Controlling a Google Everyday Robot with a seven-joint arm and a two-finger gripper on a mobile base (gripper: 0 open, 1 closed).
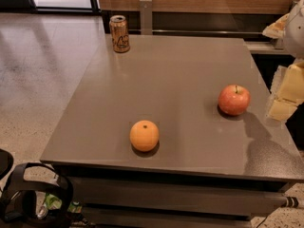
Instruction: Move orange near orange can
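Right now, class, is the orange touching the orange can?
No: the orange sits near the front edge of the table, the orange can at its far left corner, the gripper beside its right edge.

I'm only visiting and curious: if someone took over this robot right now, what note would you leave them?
Hand: at the right edge of the view, past the table, right of the apple, away from the orange.
Orange: near the front edge, not gripped.
Can: upright at the far left corner.
Done: nothing yet; the orange lies far from the can.
Left: grasp the orange and set it by the can.
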